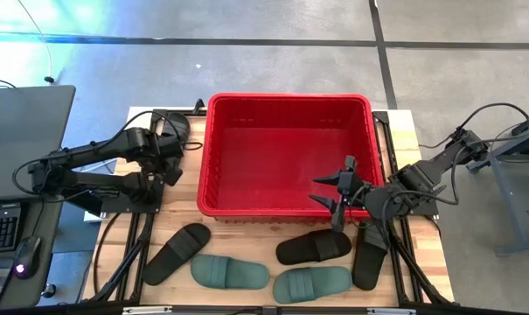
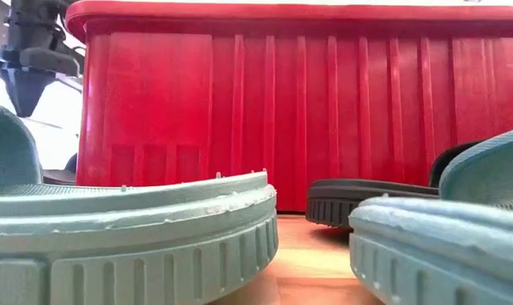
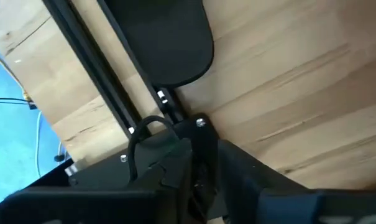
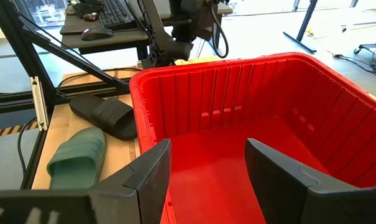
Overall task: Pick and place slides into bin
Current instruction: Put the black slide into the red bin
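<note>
The red bin (image 1: 290,153) stands at the table's middle, toward its far side; its floor is bare. My right gripper (image 1: 332,191) is open and empty above the bin's near right part, and it also shows in the right wrist view (image 4: 206,168). Along the near edge lie a black slide (image 1: 177,252), a green slide (image 1: 229,271), a green slide (image 1: 312,283), a black slide (image 1: 314,248) and a black slide (image 1: 369,258), all flat on their soles. Another black slide (image 3: 169,43) lies at the far left beside my left gripper (image 1: 170,157), which is low beside the bin's left wall.
Black metal frame rails (image 1: 133,254) run along the table's left and right sides. A desk with a keyboard (image 1: 2,227) and mouse stands off the table's left. Cables trail beside the right arm (image 1: 474,131). Bare wood shows between the bin's near wall and the slides.
</note>
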